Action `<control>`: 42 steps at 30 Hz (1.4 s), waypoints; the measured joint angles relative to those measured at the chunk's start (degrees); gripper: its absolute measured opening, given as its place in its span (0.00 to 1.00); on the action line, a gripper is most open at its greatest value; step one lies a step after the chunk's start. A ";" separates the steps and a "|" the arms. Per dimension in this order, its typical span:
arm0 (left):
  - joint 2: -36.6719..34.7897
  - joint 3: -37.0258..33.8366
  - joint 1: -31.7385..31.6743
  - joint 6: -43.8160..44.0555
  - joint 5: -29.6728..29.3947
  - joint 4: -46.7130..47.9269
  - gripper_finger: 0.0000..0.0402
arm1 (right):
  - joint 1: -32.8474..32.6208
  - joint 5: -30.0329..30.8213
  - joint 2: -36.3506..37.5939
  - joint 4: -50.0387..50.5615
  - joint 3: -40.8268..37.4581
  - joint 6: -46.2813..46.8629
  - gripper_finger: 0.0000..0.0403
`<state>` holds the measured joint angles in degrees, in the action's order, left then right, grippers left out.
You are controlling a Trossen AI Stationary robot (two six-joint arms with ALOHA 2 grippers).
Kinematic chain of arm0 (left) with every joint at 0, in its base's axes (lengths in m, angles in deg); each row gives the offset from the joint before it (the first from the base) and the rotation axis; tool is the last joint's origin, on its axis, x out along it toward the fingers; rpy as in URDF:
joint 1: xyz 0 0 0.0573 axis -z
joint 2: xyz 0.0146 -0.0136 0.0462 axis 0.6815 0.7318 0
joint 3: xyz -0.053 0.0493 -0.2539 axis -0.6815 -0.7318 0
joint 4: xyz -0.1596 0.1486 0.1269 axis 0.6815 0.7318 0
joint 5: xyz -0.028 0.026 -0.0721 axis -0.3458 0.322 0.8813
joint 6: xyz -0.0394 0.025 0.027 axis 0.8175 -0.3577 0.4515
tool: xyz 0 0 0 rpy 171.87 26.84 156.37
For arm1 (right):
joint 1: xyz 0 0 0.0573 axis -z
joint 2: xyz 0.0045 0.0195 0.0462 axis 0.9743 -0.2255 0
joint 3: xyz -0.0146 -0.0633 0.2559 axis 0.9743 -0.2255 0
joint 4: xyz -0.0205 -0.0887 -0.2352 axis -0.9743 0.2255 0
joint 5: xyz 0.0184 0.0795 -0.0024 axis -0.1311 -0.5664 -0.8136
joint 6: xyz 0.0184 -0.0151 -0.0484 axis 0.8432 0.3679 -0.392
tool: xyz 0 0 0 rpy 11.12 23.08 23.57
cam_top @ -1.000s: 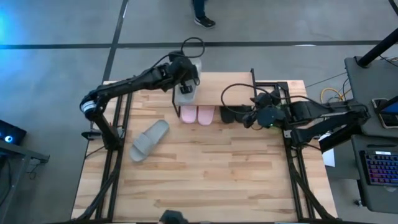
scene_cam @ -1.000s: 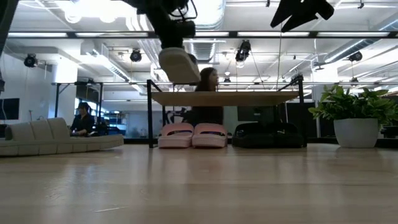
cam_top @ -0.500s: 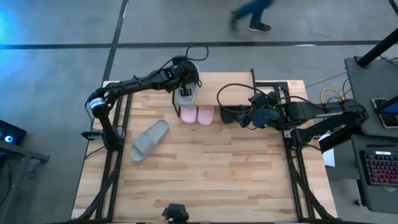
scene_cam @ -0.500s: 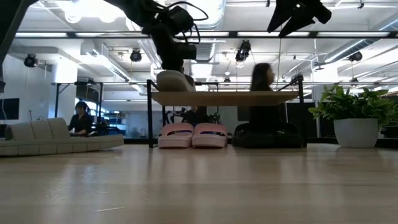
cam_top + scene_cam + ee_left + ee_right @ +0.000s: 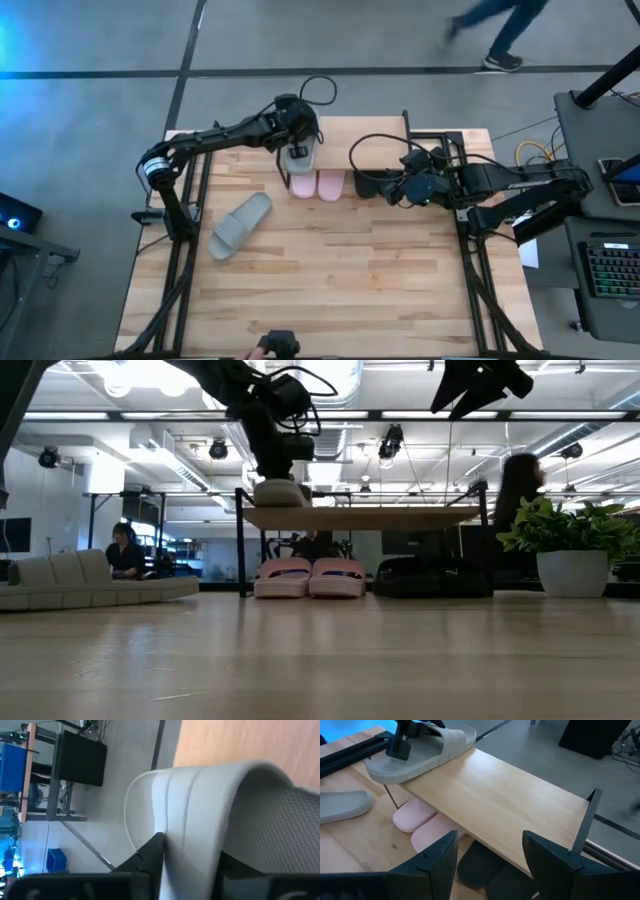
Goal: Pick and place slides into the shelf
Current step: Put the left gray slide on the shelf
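A grey-green slide (image 5: 298,157) lies on the left end of the shelf's plank top (image 5: 375,150), part of its sole overhanging the edge in the right wrist view (image 5: 395,767). My left gripper (image 5: 297,148) reaches in from the far left and is opening around the slide's strap. The second grey-green slide (image 5: 240,225) lies sole-down on the table, left of the shelf. Under the shelf stand a pale pink pair (image 5: 318,185) and a black pair (image 5: 372,184). My right gripper (image 5: 490,865) hangs open above the shelf's near right part, holding nothing. My left gripper has the slide's wide strap (image 5: 192,820) between its two fingers, one finger (image 5: 152,852) on the outside and the other (image 5: 240,870) inside, under the strap. The fingers slant down from the far left. The slide's sole rests on the shelf top.
The shelf (image 5: 370,517) stands at the table's far edge on thin black legs. Bare tabletop lies in front of it and to the right of the loose slide. A potted plant (image 5: 575,555) shows at the right in the low view. People move in the room beyond.
My left gripper has come down with the grey-green slide. The slide hung tilted above the shelf's left end and now lies level with its sole on the plank. A person has walked past behind the table.
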<state>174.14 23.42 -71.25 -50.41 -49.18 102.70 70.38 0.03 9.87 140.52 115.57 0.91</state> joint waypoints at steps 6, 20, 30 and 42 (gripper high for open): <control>-0.27 -0.23 0.86 3.97 -1.12 0.30 0.34 | 0.00 -0.02 0.00 1.46 0.00 -0.02 0.53; -3.14 0.05 5.43 4.44 -1.26 2.88 0.53 | 0.01 -0.02 0.13 2.68 0.00 -1.33 0.53; -10.73 4.97 14.90 17.73 -6.94 19.94 0.54 | 0.00 -2.10 0.96 2.67 0.00 -2.42 0.53; -19.83 0.17 24.12 86.37 22.22 54.74 0.53 | 0.03 -2.62 1.58 2.64 0.00 -3.94 0.53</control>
<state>154.30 23.58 -47.13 35.97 -26.97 157.43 70.41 -2.59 11.45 143.17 115.57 -3.03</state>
